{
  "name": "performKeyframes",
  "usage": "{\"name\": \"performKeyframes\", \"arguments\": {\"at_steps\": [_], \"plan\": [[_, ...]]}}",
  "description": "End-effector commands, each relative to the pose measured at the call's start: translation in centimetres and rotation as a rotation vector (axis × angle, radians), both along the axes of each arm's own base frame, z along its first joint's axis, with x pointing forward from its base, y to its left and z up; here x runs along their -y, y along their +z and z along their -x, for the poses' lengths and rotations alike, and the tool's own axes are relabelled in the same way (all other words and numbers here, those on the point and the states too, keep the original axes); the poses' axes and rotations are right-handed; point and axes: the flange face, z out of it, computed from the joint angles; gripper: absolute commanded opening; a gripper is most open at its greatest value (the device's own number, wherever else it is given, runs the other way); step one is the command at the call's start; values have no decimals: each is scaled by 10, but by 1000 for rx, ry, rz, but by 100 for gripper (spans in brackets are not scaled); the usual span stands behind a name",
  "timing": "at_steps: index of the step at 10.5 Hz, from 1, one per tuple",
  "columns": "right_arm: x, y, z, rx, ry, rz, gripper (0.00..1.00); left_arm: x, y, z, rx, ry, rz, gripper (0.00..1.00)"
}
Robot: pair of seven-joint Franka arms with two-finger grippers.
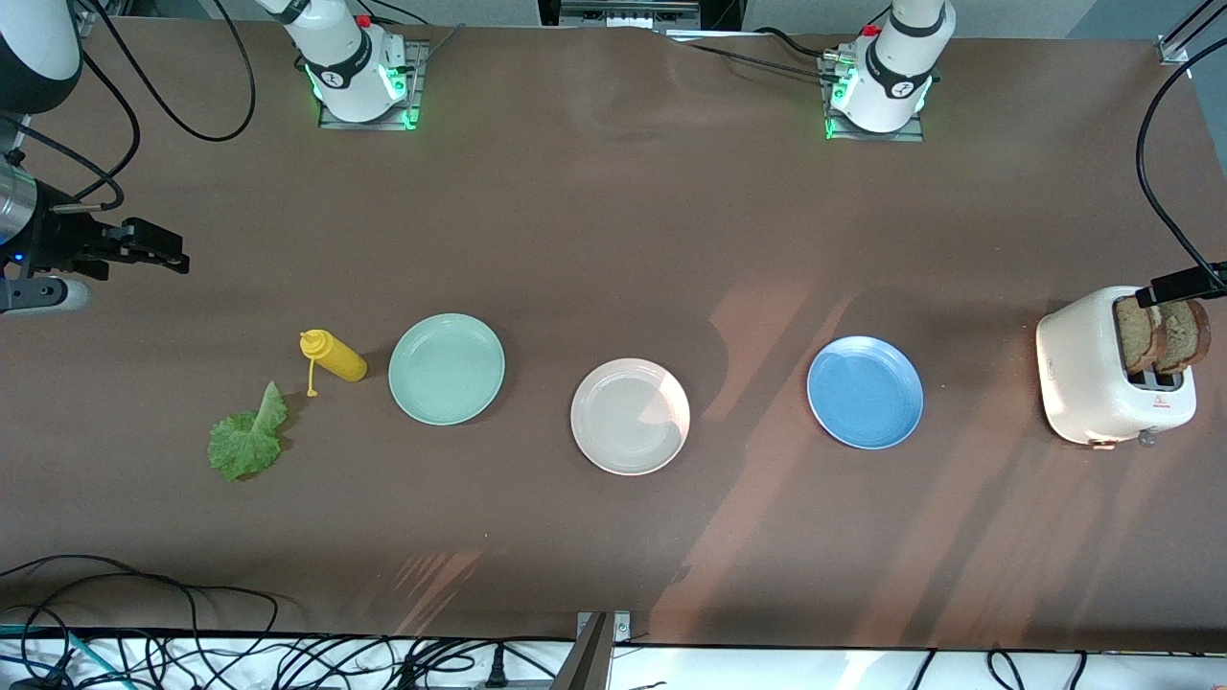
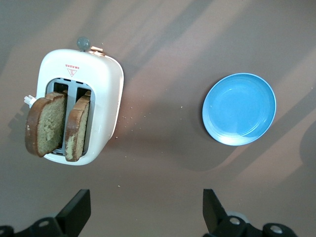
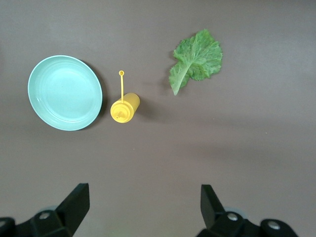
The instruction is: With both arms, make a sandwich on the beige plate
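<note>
The beige plate (image 1: 630, 416) lies bare mid-table, between a mint-green plate (image 1: 447, 368) and a blue plate (image 1: 865, 391). Two brown toast slices (image 1: 1162, 335) (image 2: 47, 123) stand up out of a white toaster (image 1: 1102, 383) (image 2: 106, 84) at the left arm's end. A ruffled lettuce leaf (image 1: 247, 436) (image 3: 196, 60) lies flat on the table at the right arm's end. My left gripper (image 1: 1189, 282) (image 2: 146, 202) hangs open and holding nothing, up by the toaster. My right gripper (image 1: 165, 249) (image 3: 143, 195) hangs open over bare table, apart from the lettuce.
A yellow squeeze bottle (image 1: 334, 355) (image 3: 124, 108) lies on its side between the lettuce and the mint-green plate (image 3: 64, 92). The blue plate (image 2: 239, 108) sits beside the toaster. Cables run along the table edge nearest the camera.
</note>
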Motion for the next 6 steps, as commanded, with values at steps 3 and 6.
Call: {"name": "performKeyframes", "arguments": {"at_steps": [3,6], "plan": [[2,4,2,-5,-1,1,100,-7,-4,1,-19,-17,-28,100],[3,1,2,-13,-3,1,100,-14,-10,0,-27,-8,-31,100]]}}
